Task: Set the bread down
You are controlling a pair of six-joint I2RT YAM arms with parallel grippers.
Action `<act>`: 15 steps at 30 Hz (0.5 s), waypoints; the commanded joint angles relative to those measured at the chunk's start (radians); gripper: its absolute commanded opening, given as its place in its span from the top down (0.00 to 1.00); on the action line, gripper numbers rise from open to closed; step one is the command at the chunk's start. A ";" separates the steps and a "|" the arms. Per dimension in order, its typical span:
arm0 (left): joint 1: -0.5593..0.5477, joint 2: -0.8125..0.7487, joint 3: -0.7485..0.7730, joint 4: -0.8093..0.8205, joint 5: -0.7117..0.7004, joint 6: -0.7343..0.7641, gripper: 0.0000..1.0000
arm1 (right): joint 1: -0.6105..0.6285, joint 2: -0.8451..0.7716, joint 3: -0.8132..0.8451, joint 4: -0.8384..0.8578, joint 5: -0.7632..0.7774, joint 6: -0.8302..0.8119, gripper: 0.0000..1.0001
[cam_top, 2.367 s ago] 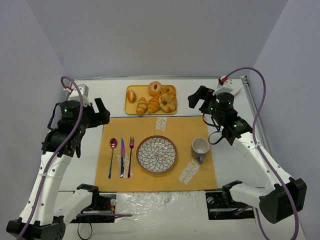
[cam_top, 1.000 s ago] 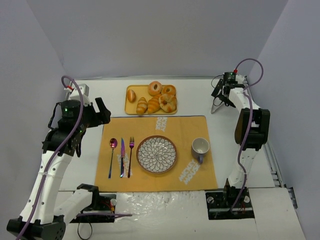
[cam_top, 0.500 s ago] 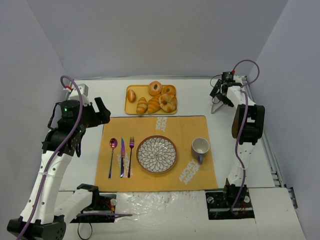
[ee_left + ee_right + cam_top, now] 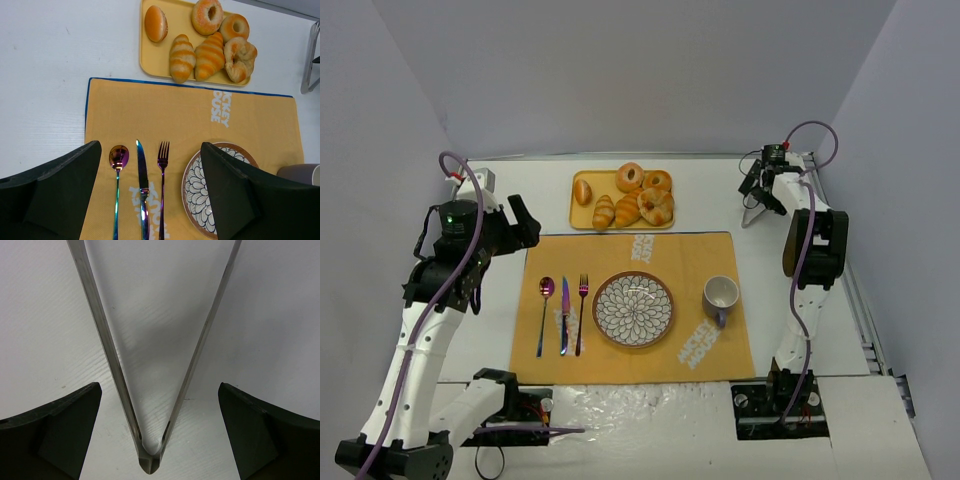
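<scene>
The bread point(image 4: 657, 206), a round curled golden-brown bun, lies at the right end of the yellow tray point(image 4: 586, 214) among smaller buns and croissants. It also shows in the left wrist view point(image 4: 240, 52). My right gripper point(image 4: 761, 189) is open at the far right, low over metal tongs point(image 4: 751, 214). In the right wrist view the tongs point(image 4: 112, 365) lie as a V between the spread fingers, and my gripper point(image 4: 157, 435) straddles their hinge end without touching. My left gripper point(image 4: 522, 222) is open and empty, above the placemat's left edge, over the cutlery point(image 4: 142, 185).
An orange placemat point(image 4: 680, 255) holds a patterned plate point(image 4: 633, 309), a mug point(image 4: 720, 295), and a spoon point(image 4: 545, 312), knife point(image 4: 564, 314) and fork point(image 4: 582, 312). The tray sits just beyond the mat. The table's right rail runs close to the right arm.
The right arm swung out from above the mug to the far right and came down over the tongs; in the last half second it barely shifted. The left arm has not moved.
</scene>
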 commanded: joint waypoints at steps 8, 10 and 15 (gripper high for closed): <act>0.009 -0.003 0.012 0.074 0.014 -0.009 0.23 | 0.014 0.036 0.047 0.001 0.038 0.046 0.00; 0.011 -0.003 0.012 0.075 0.018 -0.009 0.23 | 0.015 0.040 0.050 0.001 0.042 0.053 0.00; 0.012 -0.002 0.012 0.075 0.020 -0.009 0.23 | 0.022 0.054 0.061 -0.002 0.049 0.057 0.00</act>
